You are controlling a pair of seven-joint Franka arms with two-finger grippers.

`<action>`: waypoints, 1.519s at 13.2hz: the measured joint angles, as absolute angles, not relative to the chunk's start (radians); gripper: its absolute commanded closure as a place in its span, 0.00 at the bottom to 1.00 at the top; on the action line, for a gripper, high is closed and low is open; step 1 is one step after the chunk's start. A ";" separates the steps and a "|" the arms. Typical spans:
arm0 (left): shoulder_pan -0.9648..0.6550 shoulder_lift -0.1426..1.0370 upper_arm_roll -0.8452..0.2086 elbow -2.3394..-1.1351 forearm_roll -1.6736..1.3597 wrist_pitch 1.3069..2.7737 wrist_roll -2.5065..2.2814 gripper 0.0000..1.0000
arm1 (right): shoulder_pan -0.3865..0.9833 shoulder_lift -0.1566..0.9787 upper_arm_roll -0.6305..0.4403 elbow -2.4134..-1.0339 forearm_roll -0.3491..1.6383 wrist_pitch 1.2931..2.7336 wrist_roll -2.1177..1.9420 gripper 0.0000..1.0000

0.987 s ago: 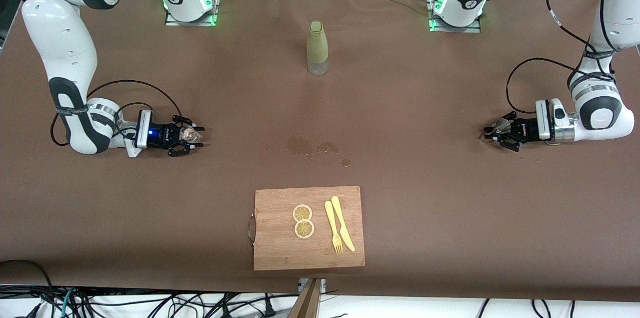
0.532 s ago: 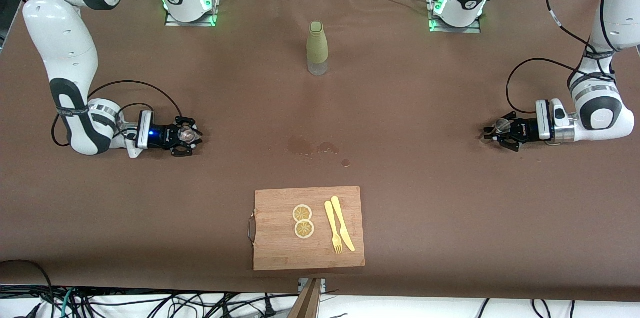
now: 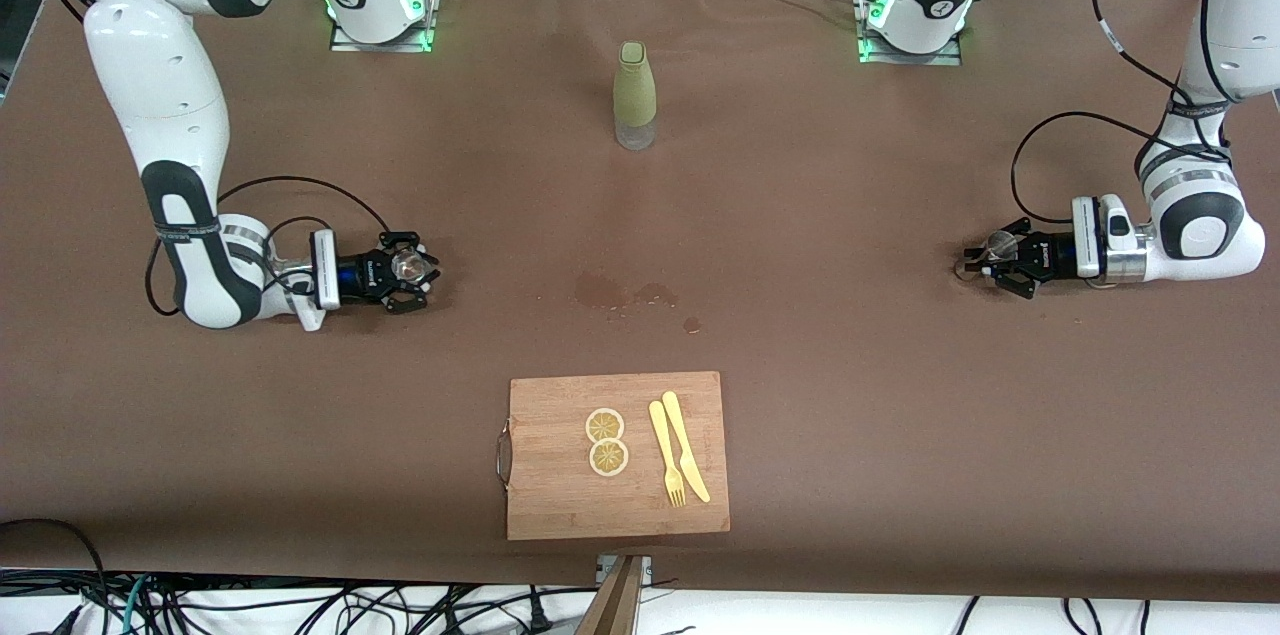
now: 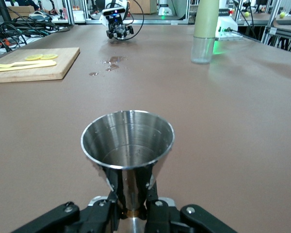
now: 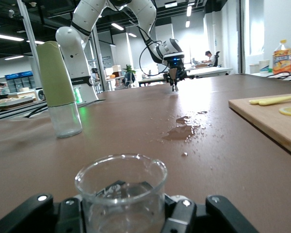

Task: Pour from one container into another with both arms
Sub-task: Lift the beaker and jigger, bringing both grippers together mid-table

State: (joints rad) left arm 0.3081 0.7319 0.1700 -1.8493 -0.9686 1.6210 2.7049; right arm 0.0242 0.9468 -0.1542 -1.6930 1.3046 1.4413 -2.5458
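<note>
Left hand (image 4: 131, 213) clamped on slick, rigid jigger (image 4: 128, 145) at its waist; right hand (image 5: 121, 211) closed round fragile tumbler (image 5: 120, 191), nine o'clock on tabletop (image 3: 800, 215).

A bottle (image 3: 634, 95) stands at the table's (image 3: 850, 415) twelve o'clock, a cutting board (image 3: 560, 475) at six, spilled drops (image 3: 625, 295) between them.

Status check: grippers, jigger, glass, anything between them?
Left gripper shut on jigger. Right gripper shut on tumbler. Spill patch on the table between them, bottle upright, nothing blocking.
</note>
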 measured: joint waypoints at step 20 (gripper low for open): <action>-0.084 0.681 -0.163 -1.787 -1.266 2.227 2.059 1.00 | 0.371 0.768 -0.151 -1.437 1.429 1.654 -1.933 1.00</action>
State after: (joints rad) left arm -0.0836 0.6811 -0.1626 -1.7865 -1.2659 2.2271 2.0587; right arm 0.3710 0.7680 -0.1506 -1.4373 1.4291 1.6539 -1.9326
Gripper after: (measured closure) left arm 0.771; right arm 0.863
